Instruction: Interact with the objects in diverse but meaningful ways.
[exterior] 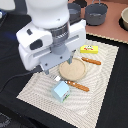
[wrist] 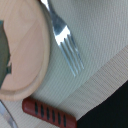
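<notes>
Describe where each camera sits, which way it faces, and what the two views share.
Exterior view: off the arm, raised, looking down on the placemat; the arm and gripper fill its left.
Wrist view: on the wrist, looking straight down from close; a grey gripper part may show at one edge.
Shared: the plate, the fork, the sausage. The carton and block show only outside.

hand [exterior: 56,70] fingertips hidden; plate [wrist: 27,55] cut off by edge
</notes>
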Tool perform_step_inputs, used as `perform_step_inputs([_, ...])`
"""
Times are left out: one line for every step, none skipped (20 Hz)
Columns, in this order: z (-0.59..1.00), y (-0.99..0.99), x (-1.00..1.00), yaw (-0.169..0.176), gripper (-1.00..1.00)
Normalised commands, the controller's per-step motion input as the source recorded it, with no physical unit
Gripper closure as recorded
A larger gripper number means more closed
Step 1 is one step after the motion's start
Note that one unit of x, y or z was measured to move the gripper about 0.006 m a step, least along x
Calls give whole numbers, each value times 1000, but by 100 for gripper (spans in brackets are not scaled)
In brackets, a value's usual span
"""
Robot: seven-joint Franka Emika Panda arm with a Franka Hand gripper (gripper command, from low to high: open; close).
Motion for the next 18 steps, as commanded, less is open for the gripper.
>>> perform_step_inputs([109,-489,557,48,-100])
perform_step_inputs([163,-471,574,45,-100])
perform_step_inputs([160,-466,569,48,-100])
perform_step_inputs([140,-437,569,50,-100])
perform_step_inputs([126,-431,511,70,-100])
perform_step_inputs([80,-494,466,75,-100])
perform_step_inputs([40,-500,389,96,-100])
perform_step_inputs([26,-511,371,101,-100])
perform_step_inputs([29,-494,329,113,-100])
perform_step_inputs([63,-506,354,105,-100])
perform_step_inputs([77,-529,400,88,-100])
perform_step_inputs([86,-549,466,60,-100])
perform_step_inputs([74,-540,500,50,-100])
perform_step_inputs([40,-566,511,49,-100])
perform_step_inputs([6,-583,509,39,-100])
perform_step_inputs([0,-571,514,33,-100])
perform_step_inputs([0,-509,557,26,-100])
perform_step_inputs([0,-514,531,25,-100])
